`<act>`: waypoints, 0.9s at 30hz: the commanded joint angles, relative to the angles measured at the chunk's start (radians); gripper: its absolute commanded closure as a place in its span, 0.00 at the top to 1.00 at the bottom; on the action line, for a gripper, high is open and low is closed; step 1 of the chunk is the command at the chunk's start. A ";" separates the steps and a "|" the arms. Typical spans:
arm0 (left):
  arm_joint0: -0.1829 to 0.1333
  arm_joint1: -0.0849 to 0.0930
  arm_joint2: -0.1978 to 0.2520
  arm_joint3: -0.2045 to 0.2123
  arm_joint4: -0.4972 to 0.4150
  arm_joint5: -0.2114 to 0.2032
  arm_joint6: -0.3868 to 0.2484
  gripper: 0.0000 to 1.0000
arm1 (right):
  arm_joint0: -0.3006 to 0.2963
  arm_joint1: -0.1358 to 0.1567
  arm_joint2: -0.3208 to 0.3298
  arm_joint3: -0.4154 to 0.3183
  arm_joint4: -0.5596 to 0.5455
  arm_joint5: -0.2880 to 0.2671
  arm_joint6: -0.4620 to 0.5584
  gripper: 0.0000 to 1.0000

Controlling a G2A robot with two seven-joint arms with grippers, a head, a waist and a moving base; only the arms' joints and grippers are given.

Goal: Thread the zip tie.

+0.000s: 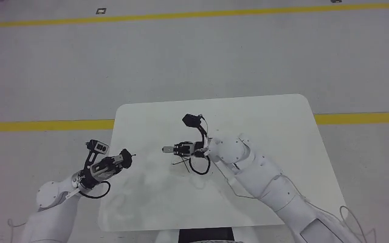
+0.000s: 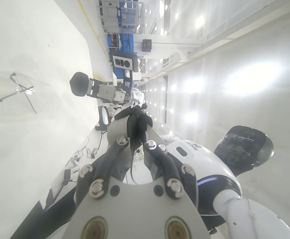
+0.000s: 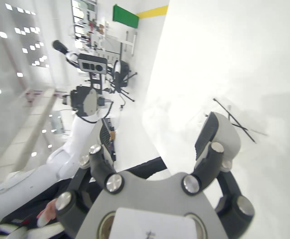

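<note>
Tie (image 2: 132, 158), black, pinched in closed left gripper (image 2: 136, 115) at table (image 1: 273, 121) edge. Right gripper (image 3: 157, 124) wide open, empty, above loose ties (image 3: 235, 123) on table. Judgement: tie light, springy, slick; hold near head, tail free.

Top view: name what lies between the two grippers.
Bare white table, seen in the top view, separates the left gripper from the right gripper; the loose zip ties lie by the right one, outside that gap.

Industrial robot lab: yellow floor tape (image 1: 194, 14), equipment racks (image 2: 120, 13)
</note>
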 commanded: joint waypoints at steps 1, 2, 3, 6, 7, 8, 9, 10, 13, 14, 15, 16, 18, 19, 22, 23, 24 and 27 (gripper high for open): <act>0.000 0.000 0.000 0.000 0.000 0.000 0.000 0.00 | 0.001 0.003 -0.015 -0.031 -0.073 0.059 0.011 1.00; 0.000 0.000 0.000 0.000 0.000 0.000 0.000 0.00 | 0.001 0.004 -0.020 -0.043 -0.088 0.070 0.019 1.00; 0.000 0.000 0.000 0.000 0.000 0.000 0.000 0.00 | 0.001 0.005 -0.024 -0.057 -0.106 0.072 0.021 1.00; 0.000 0.000 0.000 0.000 0.000 0.000 0.000 0.00 | -0.001 0.006 -0.023 -0.062 -0.114 0.070 0.012 1.00; 0.000 0.000 0.000 0.000 0.000 0.000 0.000 0.00 | -0.001 0.006 -0.023 -0.062 -0.114 0.070 0.012 1.00; 0.000 0.000 0.000 0.000 0.000 0.000 0.000 0.00 | -0.001 0.006 -0.023 -0.062 -0.114 0.070 0.012 1.00; 0.000 0.000 0.000 0.000 0.000 0.000 0.000 0.00 | -0.001 0.006 -0.023 -0.062 -0.114 0.070 0.012 1.00; 0.000 0.000 0.000 0.000 0.000 0.000 0.000 0.00 | -0.001 0.006 -0.023 -0.062 -0.114 0.070 0.012 1.00; 0.000 0.000 0.000 0.000 0.000 0.000 0.000 0.00 | -0.001 0.006 -0.023 -0.062 -0.114 0.070 0.012 1.00; 0.000 0.000 0.000 0.000 0.000 0.000 0.000 0.00 | -0.002 0.006 -0.029 -0.061 -0.126 0.065 0.012 1.00; 0.000 0.000 0.000 0.000 0.000 0.000 0.000 0.00 | 0.004 0.006 -0.041 -0.059 -0.154 0.066 0.028 1.00; 0.000 0.000 0.000 0.000 0.000 0.000 0.000 0.00 | 0.014 0.006 -0.051 -0.060 -0.181 0.081 0.039 1.00; 0.000 0.000 0.000 0.000 0.000 0.000 0.000 0.00 | 0.046 0.002 -0.088 -0.056 -0.236 0.121 0.105 1.00; 0.000 0.000 0.000 0.000 0.000 0.000 0.000 0.00 | 0.058 -0.002 -0.101 -0.056 -0.248 0.137 0.116 1.00; 0.000 0.000 0.000 0.000 0.000 0.000 0.000 0.00 | 0.102 -0.018 -0.152 -0.036 -0.281 0.167 0.161 1.00; 0.000 0.000 0.000 0.000 0.000 0.000 0.000 0.00 | 0.110 -0.023 -0.168 -0.030 -0.282 0.171 0.169 1.00; 0.000 0.000 0.000 0.000 0.000 0.000 0.000 0.00 | 0.124 -0.031 -0.187 -0.016 -0.283 0.177 0.184 1.00; 0.000 0.000 0.000 0.000 0.000 0.000 0.000 0.00 | 0.158 -0.051 -0.227 0.024 -0.285 0.203 0.215 1.00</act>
